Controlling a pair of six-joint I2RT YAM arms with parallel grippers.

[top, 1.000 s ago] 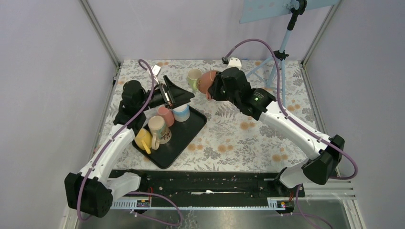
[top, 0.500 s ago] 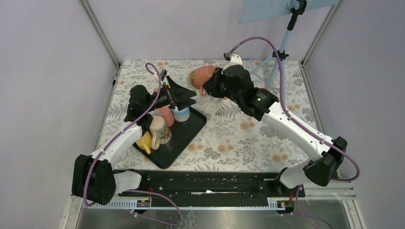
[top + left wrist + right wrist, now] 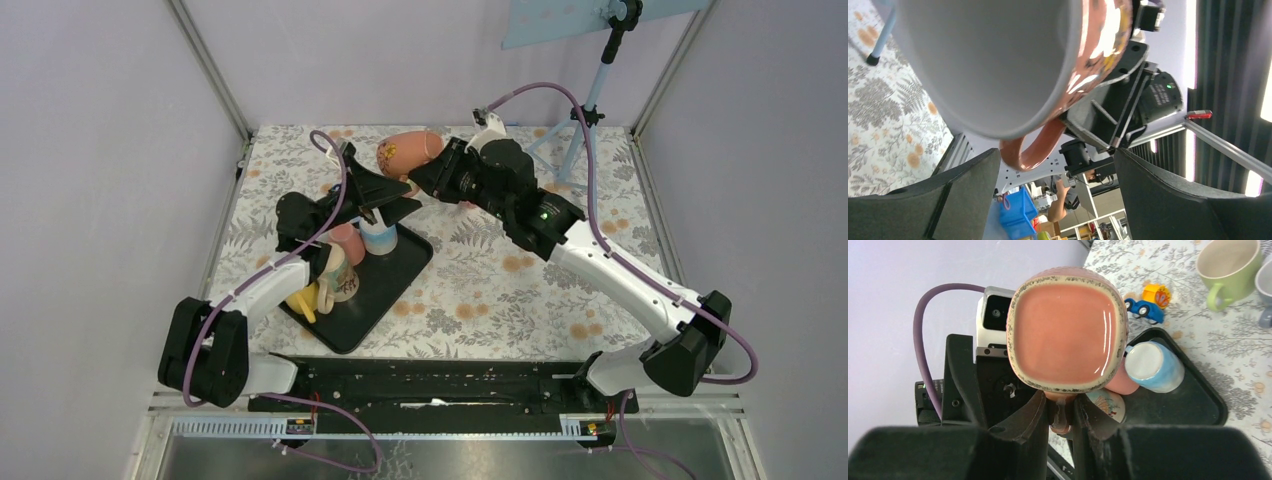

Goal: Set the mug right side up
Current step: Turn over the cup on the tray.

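Top view: the right gripper [image 3: 432, 172] has the mug [image 3: 408, 150] up in the air on its side, over the back of the table [image 3: 500, 290]. The left gripper [image 3: 388, 196] is close by, fingers spread wide.

Left wrist: the mug's open mouth faces the camera.

Right wrist: the mug's base faces the camera, fingers pinching the handle, tray [image 3: 1198, 397] below.

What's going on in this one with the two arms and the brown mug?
The right gripper is shut on the handle of the brown mug and holds it in the air on its side, base toward the right wrist camera. The left gripper is open and faces the mug's mouth from close by. Other mugs sit on the black tray. The brown mug is not yet set upright.
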